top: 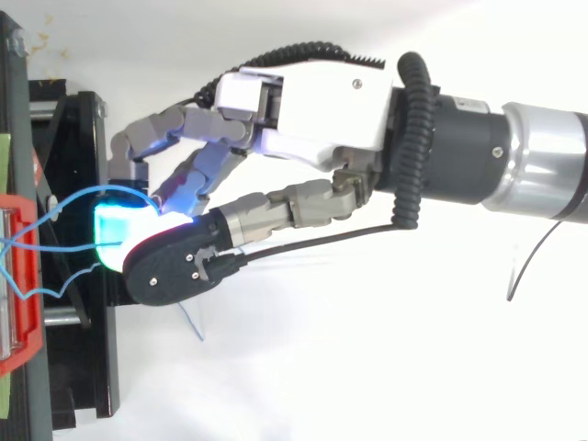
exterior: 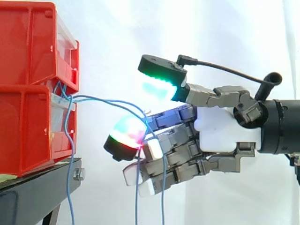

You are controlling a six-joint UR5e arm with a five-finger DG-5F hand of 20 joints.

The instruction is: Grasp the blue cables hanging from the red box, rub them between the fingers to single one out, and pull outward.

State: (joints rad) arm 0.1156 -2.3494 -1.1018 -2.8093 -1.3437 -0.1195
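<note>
Two stacked red bins [exterior: 28,89] stand at the left on a black stand [exterior: 33,192]. Thin blue cables [exterior: 103,101] leave the bins' front and run right to my hand [exterior: 220,129]. My hand is partly open at the cables: they hang loosely over a finger with a red-green glowing pad [exterior: 125,133]. Below the hand, cable ends hang down loose [exterior: 137,197]. The thumb stays raised, and its green pad [exterior: 159,84] stands clear above the cables. From above, the hand [top: 322,101] reaches left toward the bin's edge [top: 23,276], and blue cable loops [top: 55,207] lead into it.
The black stand [top: 83,367] juts out below the bins, left of the fingertips. A further blue cable [exterior: 70,187] hangs straight down beside the stand's edge. A white curtain forms the backdrop, with open room below and to the right of the hand.
</note>
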